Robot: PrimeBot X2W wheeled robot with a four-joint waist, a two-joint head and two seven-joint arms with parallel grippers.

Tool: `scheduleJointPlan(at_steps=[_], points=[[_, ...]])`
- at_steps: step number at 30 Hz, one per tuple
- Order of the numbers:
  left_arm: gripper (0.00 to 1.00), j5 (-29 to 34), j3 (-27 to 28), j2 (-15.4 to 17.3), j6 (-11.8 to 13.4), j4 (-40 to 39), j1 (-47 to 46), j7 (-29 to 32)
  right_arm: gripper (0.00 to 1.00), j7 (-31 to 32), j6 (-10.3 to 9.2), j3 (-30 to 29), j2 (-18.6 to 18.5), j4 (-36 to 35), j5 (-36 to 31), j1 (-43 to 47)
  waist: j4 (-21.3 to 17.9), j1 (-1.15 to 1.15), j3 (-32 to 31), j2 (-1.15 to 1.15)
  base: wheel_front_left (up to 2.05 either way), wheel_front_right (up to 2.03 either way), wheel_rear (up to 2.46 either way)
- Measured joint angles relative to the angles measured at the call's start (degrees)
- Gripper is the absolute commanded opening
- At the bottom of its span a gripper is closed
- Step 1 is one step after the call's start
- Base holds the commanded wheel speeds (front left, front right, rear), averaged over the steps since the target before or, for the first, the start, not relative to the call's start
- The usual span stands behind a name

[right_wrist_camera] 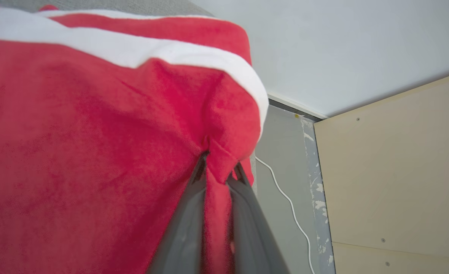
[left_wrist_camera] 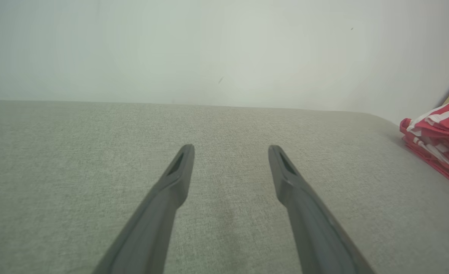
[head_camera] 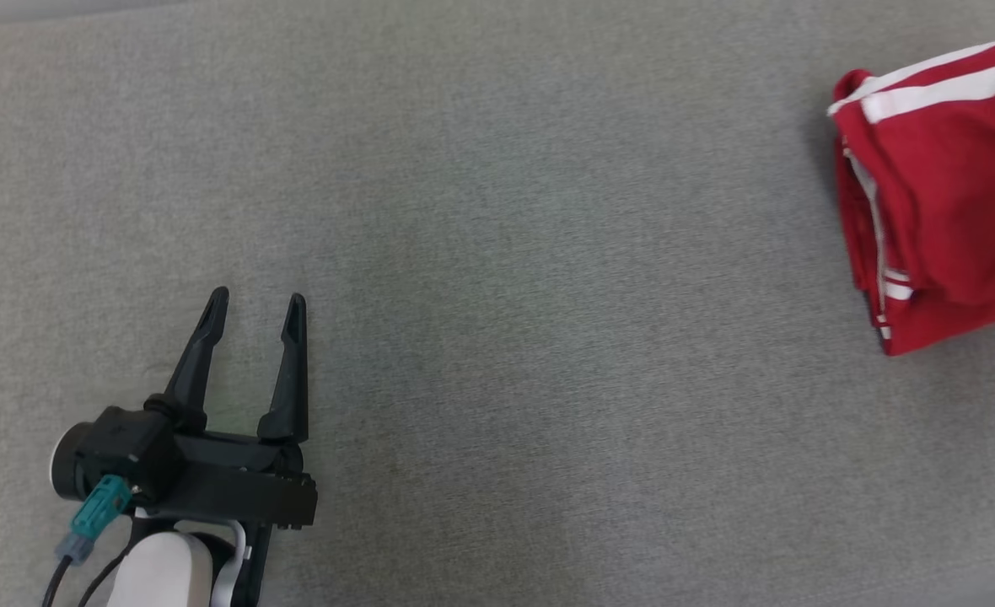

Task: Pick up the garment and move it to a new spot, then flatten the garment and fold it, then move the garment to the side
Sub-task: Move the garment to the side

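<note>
Near the front left corner of the grey surface [head_camera: 548, 253], the left gripper [head_camera: 258, 299] has its fingers spread wide with nothing between them. Farther back, at the right edge, is the layered red garment [head_camera: 944, 211] (white stripes along its hems). The right gripper [right_wrist_camera: 221, 161] is pinched narrowly on a fold of it.

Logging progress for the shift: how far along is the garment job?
Folding looks done: the garment sits in stacked layers at the right of the grey surface. In hand: the right gripper, jaws shut, pinches its cloth. Remaining: probably letting go. The left gripper, jaws open, hangs apart.
</note>
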Motion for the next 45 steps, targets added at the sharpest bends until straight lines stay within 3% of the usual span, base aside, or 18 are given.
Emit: scheduleJointPlan(at_steps=[2, 3, 12, 19, 24, 28, 36, 45], points=[[1.00, 0.02, -0.18, 0.08, -0.01, -0.22, -0.57, 0.00, 0.39, -1.75, 0.00, -1.79, -0.20, 1.79, -2.59, -0.15, 0.67, 0.00, 0.78, 0.00, 0.00, 0.00, 0.00], [1.00, 0.09, -0.19, 0.18, -0.02, -0.26, -0.72, 0.00, 1.00, -2.79, 0.00, -2.87, -0.19, 2.63, -4.16, -0.16, 1.02, -0.01, 1.11, 0.00, 0.00, 0.00, 0.00], [1.00, 0.45, 0.18, 0.21, -0.10, -0.67, -1.32, 0.00, 1.00, -12.92, 0.00, -13.40, 4.36, 5.33, -12.48, 0.90, 2.86, -0.01, 0.72, 0.00, 0.00, 0.00, 0.00], [1.00, -0.08, 1.64, -0.19, -0.16, -0.26, 1.42, 0.00, 1.00, -22.37, 0.00, -20.64, 10.65, 0.60, -9.82, 9.03, 3.18, -0.02, -4.22, -0.01, 0.00, 0.00, 0.00], [1.00, -0.11, 4.02, -0.30, -0.18, 0.75, 5.00, 0.00, 1.00, -25.87, 0.00, -25.05, 15.13, -5.83, -7.22, 17.56, 3.34, -0.02, -8.87, -0.01, 0.00, 0.00, 0.00], [1.00, -0.11, 6.77, -0.42, 0.31, 1.47, 8.81, 0.00, 1.00, -27.02, 0.00, -23.66, 18.91, -12.26, -6.32, 24.63, 3.29, -0.03, -12.82, -0.02, 0.00, 0.00, 0.00], [1.00, 0.49, 8.76, -0.73, 0.34, 4.16, 13.72, 0.00, 1.00, -25.92, 0.00, -22.04, 22.43, -21.52, -3.33, 35.99, 3.37, -0.03, -20.09, -0.02, 0.00, 0.00, 0.00], [1.00, 0.47, 11.67, -0.94, 0.34, 7.98, 15.29, 0.00, 1.00, -24.49, 0.00, -21.18, 25.26, -24.13, -2.57, 42.14, 3.95, -0.03, -24.92, -0.02, 0.00, 0.00, 0.00]])
